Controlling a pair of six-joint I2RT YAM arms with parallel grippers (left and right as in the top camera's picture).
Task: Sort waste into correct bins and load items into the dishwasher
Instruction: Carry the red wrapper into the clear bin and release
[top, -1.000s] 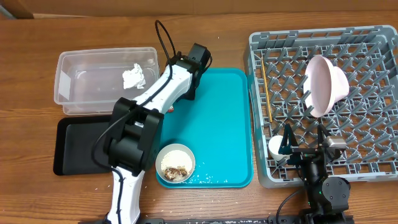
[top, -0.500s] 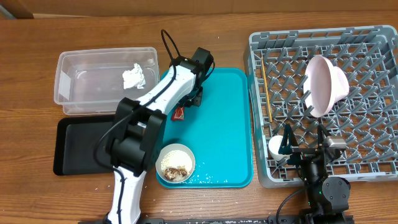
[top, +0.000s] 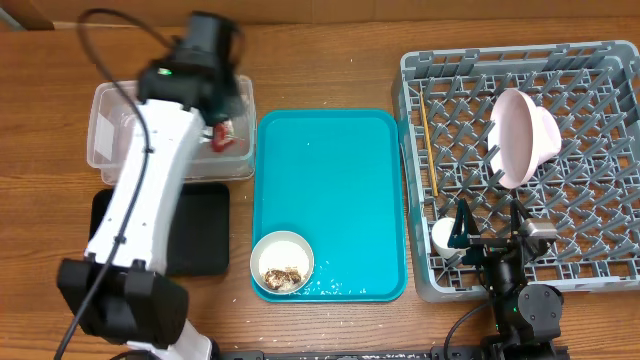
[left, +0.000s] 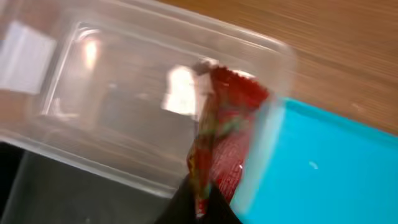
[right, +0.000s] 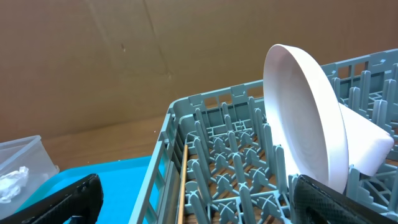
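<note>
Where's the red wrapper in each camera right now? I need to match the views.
Overhead: upper left, red wrapper over the right end of the clear tub.
Left wrist: centre, against the tub's right end.
Right wrist: not in it.
Shared landmark: the clear tub, in all three views.

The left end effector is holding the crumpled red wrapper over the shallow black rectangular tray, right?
No. The left end effector holds the crumpled red wrapper over the clear rectangular plastic tub, as the overhead view shows.
</note>
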